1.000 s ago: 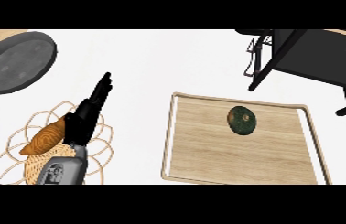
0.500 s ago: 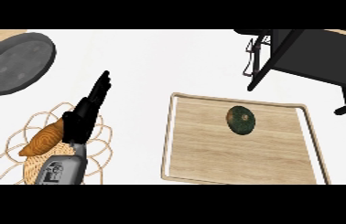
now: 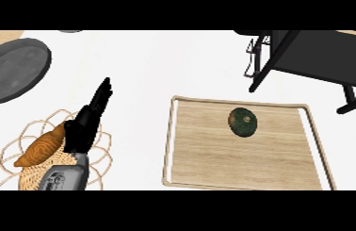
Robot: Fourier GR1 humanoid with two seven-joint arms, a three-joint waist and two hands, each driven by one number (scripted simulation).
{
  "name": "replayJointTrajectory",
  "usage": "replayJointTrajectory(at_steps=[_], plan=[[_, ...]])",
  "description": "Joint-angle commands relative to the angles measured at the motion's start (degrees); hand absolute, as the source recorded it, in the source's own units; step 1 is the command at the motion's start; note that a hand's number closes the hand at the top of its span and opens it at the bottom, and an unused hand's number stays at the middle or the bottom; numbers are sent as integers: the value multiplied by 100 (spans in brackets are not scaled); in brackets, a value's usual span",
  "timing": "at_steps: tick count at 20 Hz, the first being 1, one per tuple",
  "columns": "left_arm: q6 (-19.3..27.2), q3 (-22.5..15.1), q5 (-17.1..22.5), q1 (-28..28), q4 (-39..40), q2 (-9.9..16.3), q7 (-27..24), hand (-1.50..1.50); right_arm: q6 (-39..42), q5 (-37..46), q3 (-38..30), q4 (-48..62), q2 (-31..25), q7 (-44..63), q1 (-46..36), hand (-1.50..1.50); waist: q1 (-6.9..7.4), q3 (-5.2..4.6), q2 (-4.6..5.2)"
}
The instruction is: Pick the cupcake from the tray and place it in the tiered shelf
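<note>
Cupcake (image 3: 243, 122) sits on your wooden tray (image 3: 208, 171), upper middle, untouched. Your left hand (image 3: 84, 124) rests over the wire basket (image 3: 28, 178), fingers straight, holding nothing. Tiered shelf (image 3: 306, 53) stands beyond the tray.

The wooden tray (image 3: 208, 173) has a low rim and carries only the dark green cupcake (image 3: 243, 121) in its upper middle, so the rest of its floor lies bare. At 1 o'clock from the tray, the black tiered shelf (image 3: 313, 55) stands on slanted legs that overhang the counter (image 3: 173, 60). The white counter between the tray and the left hand (image 3: 87, 124) is unobstructed; a wire basket (image 3: 42, 154) holding a croissant (image 3: 42, 147) sits at 8 o'clock and a grey plate (image 3: 17, 67) at 10 o'clock.
</note>
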Motion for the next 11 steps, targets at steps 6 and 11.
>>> replayJointTrajectory(at_steps=[6, 11], plan=[[60, 48, -12, -95, -85, 11, 256, 0, 2416, -1637, -1830, -1593, -706, 626, 1480, -150, -160, 7, -30], [68, -25, -48, 273, -117, -34, -57, 0, 3391, -2988, -3328, -1575, -944, 403, 2080, -150, -163, 6, -40]])
